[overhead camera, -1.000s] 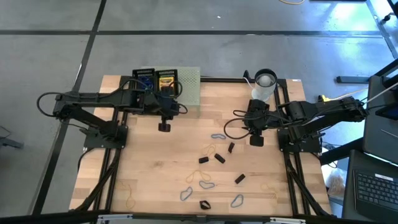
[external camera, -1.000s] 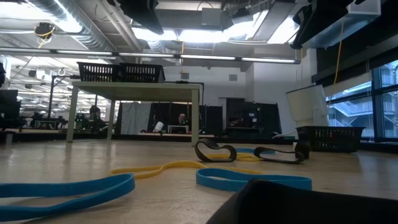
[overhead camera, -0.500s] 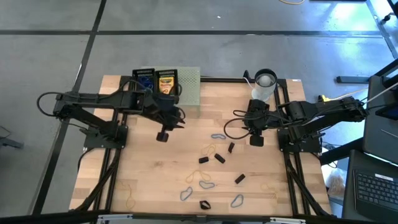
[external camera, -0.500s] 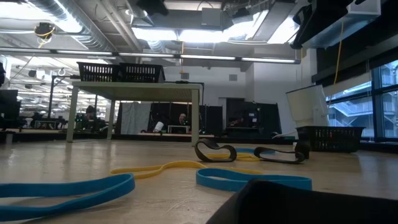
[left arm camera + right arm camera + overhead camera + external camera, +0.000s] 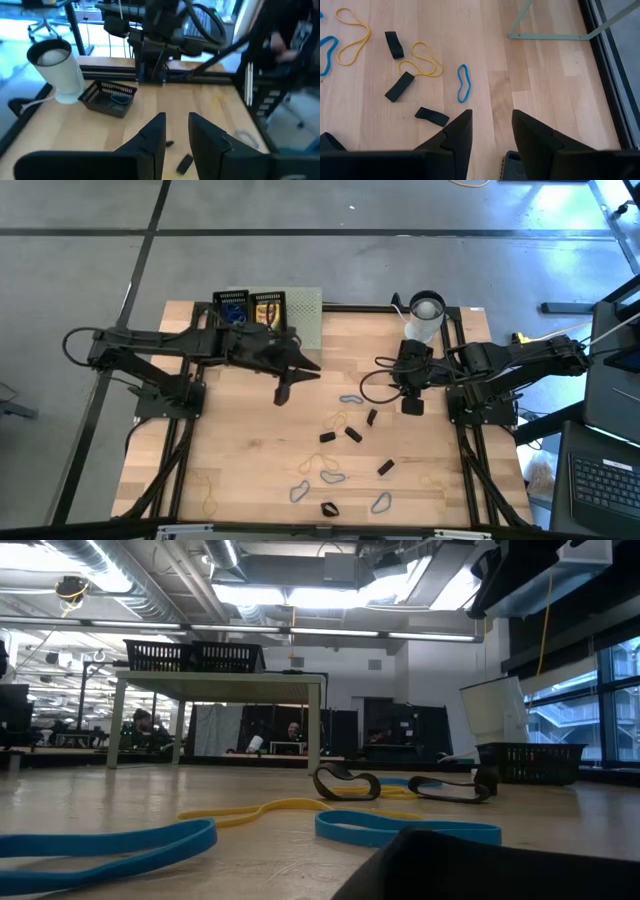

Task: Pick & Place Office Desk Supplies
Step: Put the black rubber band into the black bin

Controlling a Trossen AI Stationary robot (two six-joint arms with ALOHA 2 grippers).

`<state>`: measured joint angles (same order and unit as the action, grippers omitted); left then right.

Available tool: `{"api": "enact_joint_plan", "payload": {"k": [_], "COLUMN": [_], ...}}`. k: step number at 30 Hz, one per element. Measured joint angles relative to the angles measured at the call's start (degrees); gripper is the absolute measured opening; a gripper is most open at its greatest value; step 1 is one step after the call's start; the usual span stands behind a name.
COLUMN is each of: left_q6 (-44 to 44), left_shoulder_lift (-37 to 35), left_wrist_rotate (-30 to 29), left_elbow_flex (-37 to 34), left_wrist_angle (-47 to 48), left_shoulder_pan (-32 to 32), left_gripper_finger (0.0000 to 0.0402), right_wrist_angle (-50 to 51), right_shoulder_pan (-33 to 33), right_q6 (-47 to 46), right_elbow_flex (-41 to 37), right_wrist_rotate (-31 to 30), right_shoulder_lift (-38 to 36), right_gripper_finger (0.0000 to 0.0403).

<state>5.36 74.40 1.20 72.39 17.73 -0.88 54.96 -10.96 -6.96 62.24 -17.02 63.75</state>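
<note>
Our left gripper (image 5: 284,393) hangs above bare table, fingers (image 5: 152,137) slightly parted, empty. Our right gripper (image 5: 411,406) waits, moderately open, empty. Bands (image 5: 333,421) lie scattered between them.

Grey concrete floor (image 5: 300,260) with dark seams around the wooden table (image 5: 250,450). Far room: ceiling strip lights (image 5: 330,595), exposed ducts, pale-legged table (image 5: 215,680) carrying black baskets (image 5: 195,655). Windows (image 5: 585,690) at right, daylight coming in.
</note>
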Motion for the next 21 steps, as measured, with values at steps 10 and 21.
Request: {"api": "enact_joint_plan", "payload": {"k": [10, 21], "left_q6": [1.5, 5.1], "left_shoulder_lift": [10.0, 22.8], "left_wrist_rotate": [-0.1, -5.7], "left_elbow_flex": [0.0, 0.0], "left_wrist_angle": [4.0, 4.4], "left_shoulder_pan": [-4.0, -7.3], "left_gripper_finger": [0.0075, 0.0072], "right_wrist_angle": [-8.6, -27.1], "right_shoulder_pan": [0.0, 0.0], "right_q6": [-1.3, -1.4], "right_elbow_flex": [0.0, 0.0], "right_wrist_rotate": [0.2, 0.1], "right_shoulder_lift": [0.0, 0.0], "right_gripper_finger": [0.0140, 0.0140]}}
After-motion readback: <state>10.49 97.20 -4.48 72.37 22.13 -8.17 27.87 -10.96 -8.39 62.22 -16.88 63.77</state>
